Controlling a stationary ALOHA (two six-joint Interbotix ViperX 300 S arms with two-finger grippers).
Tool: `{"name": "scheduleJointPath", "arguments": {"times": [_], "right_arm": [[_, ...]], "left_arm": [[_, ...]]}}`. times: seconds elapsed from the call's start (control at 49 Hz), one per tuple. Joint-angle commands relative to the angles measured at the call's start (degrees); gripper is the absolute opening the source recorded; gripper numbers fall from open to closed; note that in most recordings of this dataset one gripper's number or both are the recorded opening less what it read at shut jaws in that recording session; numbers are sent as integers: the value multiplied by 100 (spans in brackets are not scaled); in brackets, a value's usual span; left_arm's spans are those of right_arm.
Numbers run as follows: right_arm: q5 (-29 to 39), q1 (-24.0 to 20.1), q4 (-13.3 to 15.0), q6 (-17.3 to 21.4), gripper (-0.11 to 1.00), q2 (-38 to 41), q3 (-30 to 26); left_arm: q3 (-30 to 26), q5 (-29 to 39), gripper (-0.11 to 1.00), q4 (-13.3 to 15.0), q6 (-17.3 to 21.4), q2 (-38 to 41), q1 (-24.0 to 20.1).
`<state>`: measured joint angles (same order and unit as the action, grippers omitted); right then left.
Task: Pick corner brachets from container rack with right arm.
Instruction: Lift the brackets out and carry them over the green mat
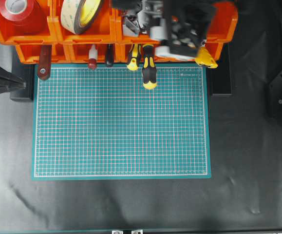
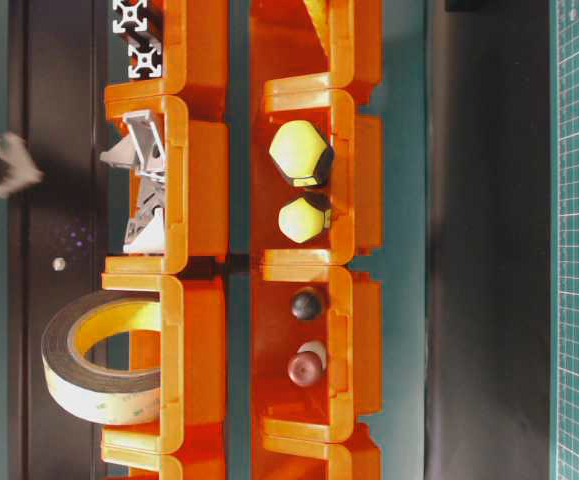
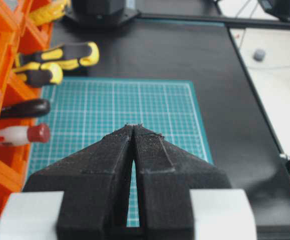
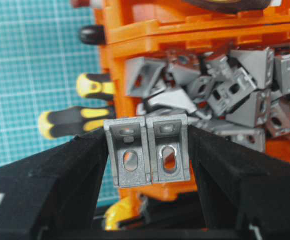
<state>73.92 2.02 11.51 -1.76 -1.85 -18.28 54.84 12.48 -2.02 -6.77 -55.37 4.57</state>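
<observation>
Now | right arm's ribbed black fingers (image 4: 150, 155) clamp two grey slotted corner brachets (image 4: 148, 156) | glossy orange container rack (image 4: 195, 35) | left fingers (image 3: 133, 131) clenched

Matt grey cast-metal corner brachets (image 4: 147, 150), glossy orange plastic container rack (image 4: 195, 27).

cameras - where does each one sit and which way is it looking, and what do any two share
Overhead: above, straight down on green mat and container rack; right arm over rack.
Table-level: faces the rack's open fronts, picture turned sideways; blurred robot part at left edge.
Left wrist: along shut left gripper over mat.
Right wrist: right gripper clamping two corner brachets above the rack's pile.
All four show the rack and the yellow-black handles.
</observation>
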Motion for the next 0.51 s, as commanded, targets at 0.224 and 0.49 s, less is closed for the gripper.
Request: {"name": "scheduleJointPath", "arguments": {"times": [0.224, 0.49], "right_arm": [[44, -1301, 18, 492, 52, -738, 439], [193, -2285, 26, 976, 52, -721, 1222]], "left_arm": [[-193, 0, 0, -18, 18, -255, 18], [-229, 149, 0, -26, 0, -378, 18]]}}
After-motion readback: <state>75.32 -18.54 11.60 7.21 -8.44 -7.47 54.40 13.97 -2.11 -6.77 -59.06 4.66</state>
